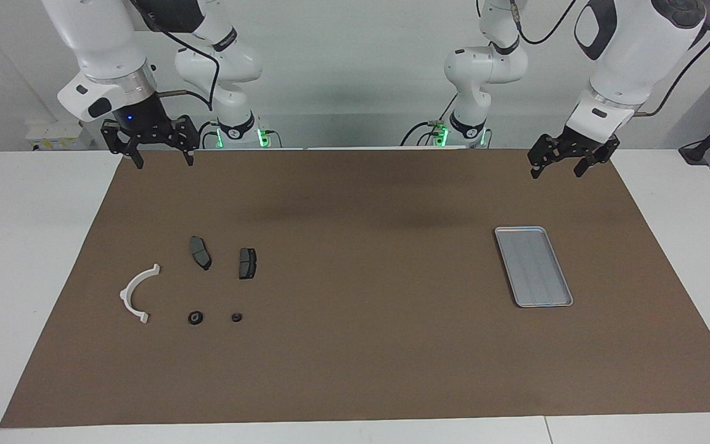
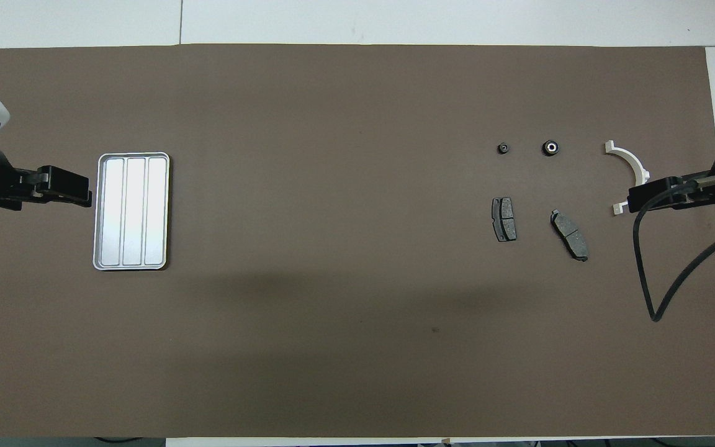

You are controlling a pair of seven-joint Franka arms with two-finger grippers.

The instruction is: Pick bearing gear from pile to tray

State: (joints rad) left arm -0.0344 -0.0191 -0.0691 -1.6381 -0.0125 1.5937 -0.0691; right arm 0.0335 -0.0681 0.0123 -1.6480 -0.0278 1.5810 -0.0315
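The pile lies toward the right arm's end of the table. It holds a white half-ring bracket [image 1: 133, 293] [image 2: 630, 162], two dark grey brake-pad pieces [image 1: 201, 251] [image 1: 247, 263] and two small black round pieces. The larger round piece [image 1: 195, 317] [image 2: 550, 148] has a pale centre. The smaller one [image 1: 236, 317] [image 2: 503, 148] lies beside it. Both round pieces lie farther from the robots than the pads. The silver tray [image 1: 534, 266] [image 2: 133, 211] lies empty toward the left arm's end. My right gripper [image 1: 164, 161] [image 2: 632, 200] is open and raised over the mat's right end. My left gripper [image 1: 556, 171] [image 2: 87, 197] is open and raised over the mat's left end.
A brown mat [image 1: 355, 277] covers most of the white table [image 1: 34, 246]. A black cable [image 2: 674, 273] hangs from the right arm.
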